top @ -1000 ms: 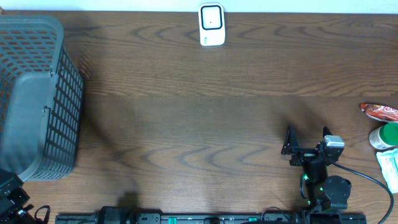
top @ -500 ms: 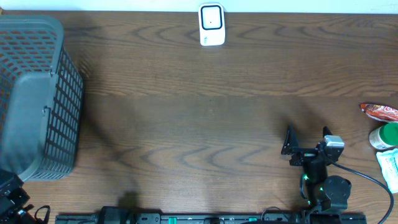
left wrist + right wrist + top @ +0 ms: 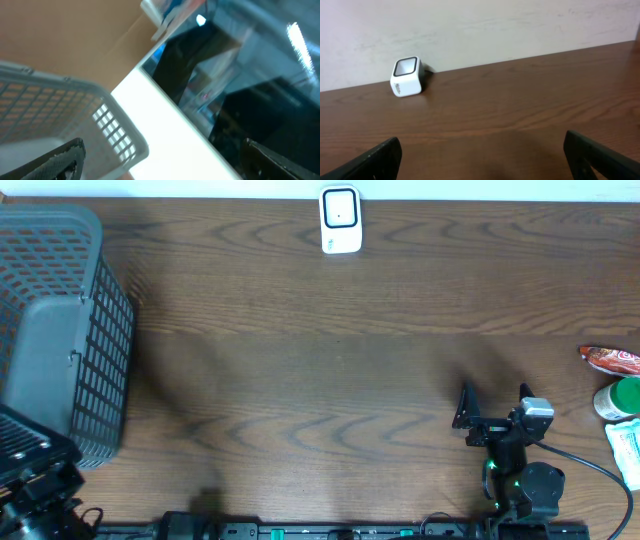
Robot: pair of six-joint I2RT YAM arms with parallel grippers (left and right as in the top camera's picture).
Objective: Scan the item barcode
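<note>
Black right gripper point(image 3: 494, 393) faces forward, fingers point(image 3: 465, 402) apart.

No text, brand, number or sign can be read in any view. A faint dark marking is seen low on the side of the white scanner point(image 3: 407, 77), but it is too small to be made out. Coloured printing is visible on the red packet point(image 3: 612, 359) and the pale packet point(image 3: 627, 448) at the right edge of the tabletop point(image 3: 320, 380); no letter can be distinguished there.
</note>
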